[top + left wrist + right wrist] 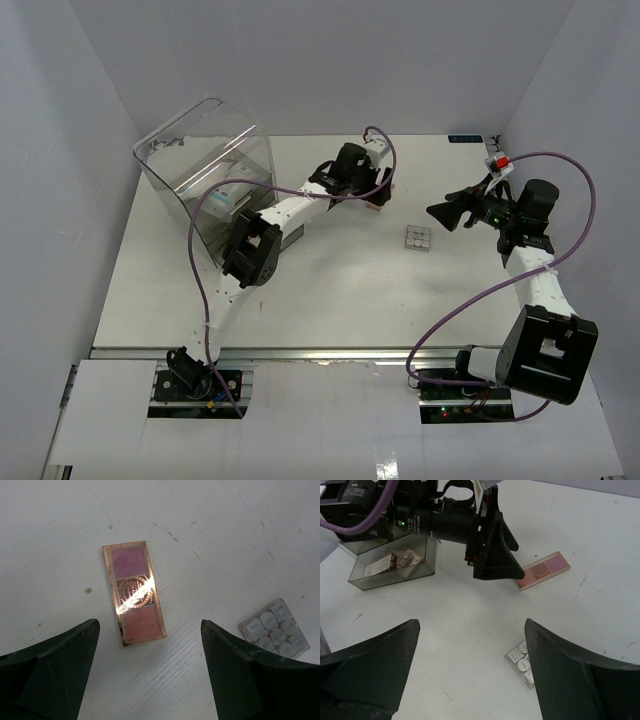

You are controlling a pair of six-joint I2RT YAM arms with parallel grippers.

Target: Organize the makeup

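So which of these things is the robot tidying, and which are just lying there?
For the job: pink palette; clear case of round pans; makeup pieces in the small tray.
Just there: big clear box; purple cable.

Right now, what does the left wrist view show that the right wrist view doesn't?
Left wrist only: the pink palette face-on, with its gold middle emblem, framed by the open left gripper. Right wrist only: a clear tray holding small items, the left arm seen from outside, reaching over the palette, and the open right gripper. Both: the palette, the clear case of round pans and the white table.
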